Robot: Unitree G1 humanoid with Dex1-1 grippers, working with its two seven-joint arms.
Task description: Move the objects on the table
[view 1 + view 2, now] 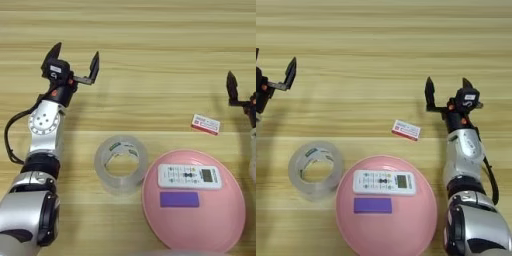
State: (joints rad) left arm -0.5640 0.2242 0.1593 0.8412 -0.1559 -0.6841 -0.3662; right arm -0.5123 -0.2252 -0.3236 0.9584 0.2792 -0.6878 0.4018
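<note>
Plate [220, 230]: pink, round, on the near part of the table [150, 40], its near rim running to the bottom edge.
Remote [189, 176]: white, lying crosswise on the plate's far half.
Card [179, 199]: purple, flat on the plate just nearer than the remote, apart from it.
Tape [120, 164]: clear wide roll, lying flat just left of the plate, its rim close to the plate's edge.
Box [406, 129]: white and red, flat on the wood beyond the plate's far rim, between the plate and the right gripper.
Left gripper [75, 59]: over bare wood beyond the tape, fingers spread wide, holding nothing.
Right gripper [447, 90]: just right of the box, fingers spread wide, holding nothing.
View difference: the left eye shows the whole left arm but only one right finger; the right eye shows the reverse.
</note>
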